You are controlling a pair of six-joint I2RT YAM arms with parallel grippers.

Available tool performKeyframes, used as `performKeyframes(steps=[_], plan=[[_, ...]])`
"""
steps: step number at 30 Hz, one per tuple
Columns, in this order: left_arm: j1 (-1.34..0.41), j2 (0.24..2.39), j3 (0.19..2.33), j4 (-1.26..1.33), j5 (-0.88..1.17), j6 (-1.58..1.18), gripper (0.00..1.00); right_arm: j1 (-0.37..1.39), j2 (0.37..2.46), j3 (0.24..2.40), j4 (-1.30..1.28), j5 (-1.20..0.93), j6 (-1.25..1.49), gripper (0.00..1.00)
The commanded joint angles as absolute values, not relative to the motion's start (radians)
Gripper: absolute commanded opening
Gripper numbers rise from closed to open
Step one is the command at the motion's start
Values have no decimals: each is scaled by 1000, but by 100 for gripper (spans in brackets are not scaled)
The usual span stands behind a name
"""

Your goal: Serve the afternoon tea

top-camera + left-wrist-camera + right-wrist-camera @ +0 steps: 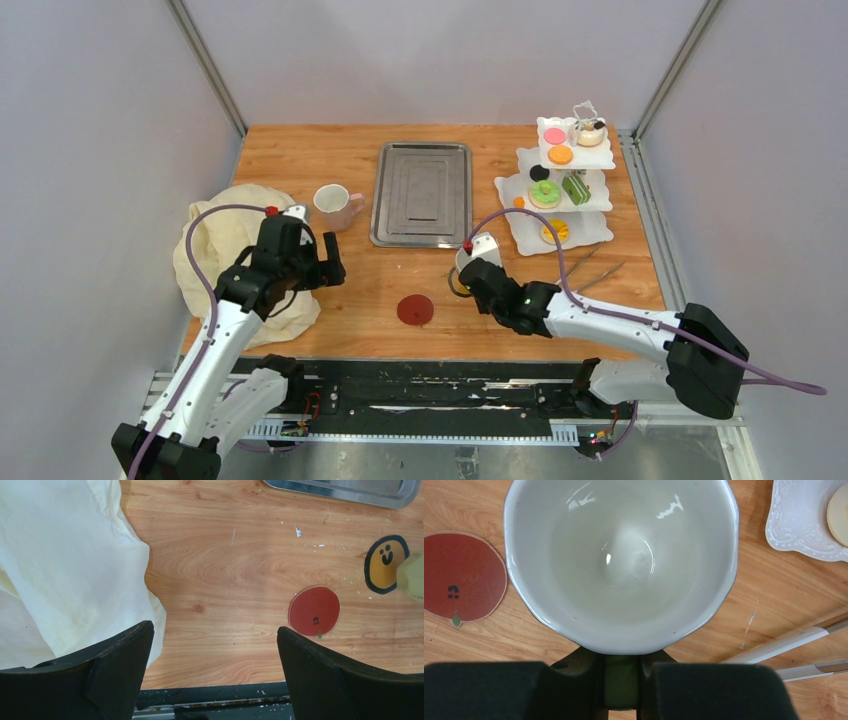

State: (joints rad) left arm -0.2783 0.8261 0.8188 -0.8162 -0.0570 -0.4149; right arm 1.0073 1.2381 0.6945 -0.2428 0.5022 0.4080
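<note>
Right gripper (pixel 622 676) clamps the mug (pixel 624 560) by its handle, red coaster (pixel 461 577) left, tongs (pixel 784 642) right; left gripper (pixel 215 630) gapes beside the yellow cloth (pixel 65 565).

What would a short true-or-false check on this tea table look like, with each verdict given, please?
1. The right gripper is shut on the handle of a mug. True.
2. The pastries lie on the steel tray. False: they sit on the tiered stand.
3. The left gripper is open and holds nothing. True.
4. A mug stands on the red coaster. False: nothing stands on it.
5. The other mug stands on the steel tray. False: it stands on the wooden table, left of the tray, beside the cloth.
</note>
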Motion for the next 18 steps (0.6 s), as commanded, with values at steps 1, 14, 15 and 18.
performKeyframes(steps=[1, 14, 15, 18], plan=[[-287, 818, 839, -793, -86, -420, 98, 999, 1233, 674, -116, 564, 414, 0], [-287, 832, 817, -782, -67, -435, 98, 999, 1325, 673, -53, 513, 430, 1], [-287, 836, 820, -783, -67, -434, 98, 999, 1333, 673, -52, 513, 432, 1], [-287, 849, 825, -784, -58, -431, 98, 999, 1344, 671, -53, 517, 447, 1]])
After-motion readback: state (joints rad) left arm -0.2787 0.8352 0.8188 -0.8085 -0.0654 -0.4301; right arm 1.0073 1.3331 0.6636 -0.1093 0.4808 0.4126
